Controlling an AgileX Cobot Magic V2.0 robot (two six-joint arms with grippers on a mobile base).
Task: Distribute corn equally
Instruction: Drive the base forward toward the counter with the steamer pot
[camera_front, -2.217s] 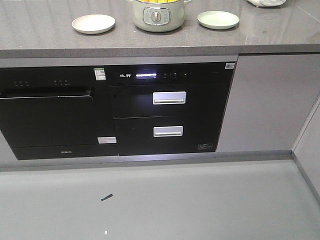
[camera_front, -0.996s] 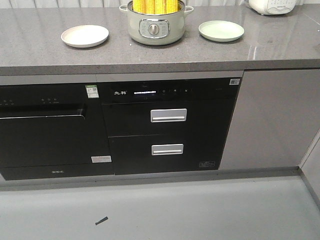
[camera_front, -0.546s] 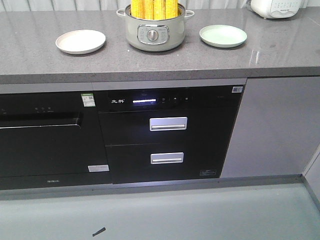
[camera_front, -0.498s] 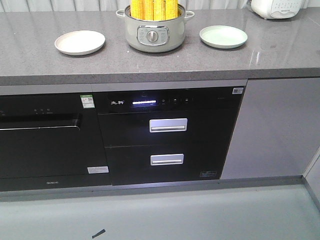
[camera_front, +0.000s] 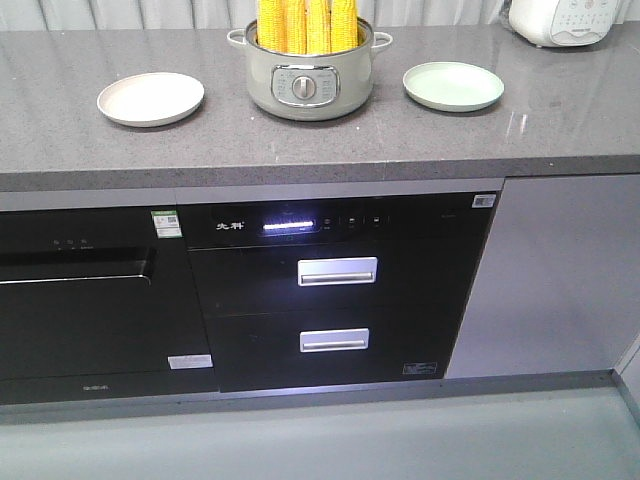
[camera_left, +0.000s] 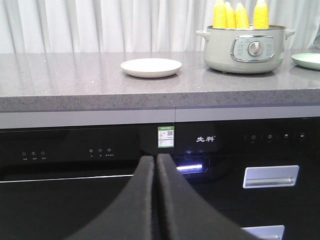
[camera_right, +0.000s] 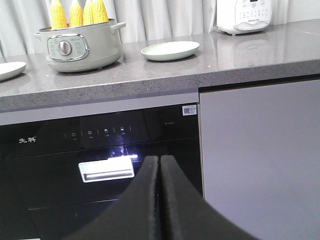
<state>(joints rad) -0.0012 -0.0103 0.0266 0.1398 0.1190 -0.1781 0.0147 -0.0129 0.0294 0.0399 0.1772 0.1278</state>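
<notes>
Yellow corn cobs upright in pale-green electric pot on grey stone counter, btw cream plate & green plate. L tool, R tool fully closed, empty.

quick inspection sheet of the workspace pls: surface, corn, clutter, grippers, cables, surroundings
surface: grey speckled countertop, carrying a pot and two plates
job's things: corn standing upright in the pot; none on the white plate or the green plate
clutter: white appliance at the counter's back right
grippers: left gripper and right gripper both shut, holding nothing
cables: nothing seen
surroundings: black built-in appliances under the counter; curtain behind
</notes>
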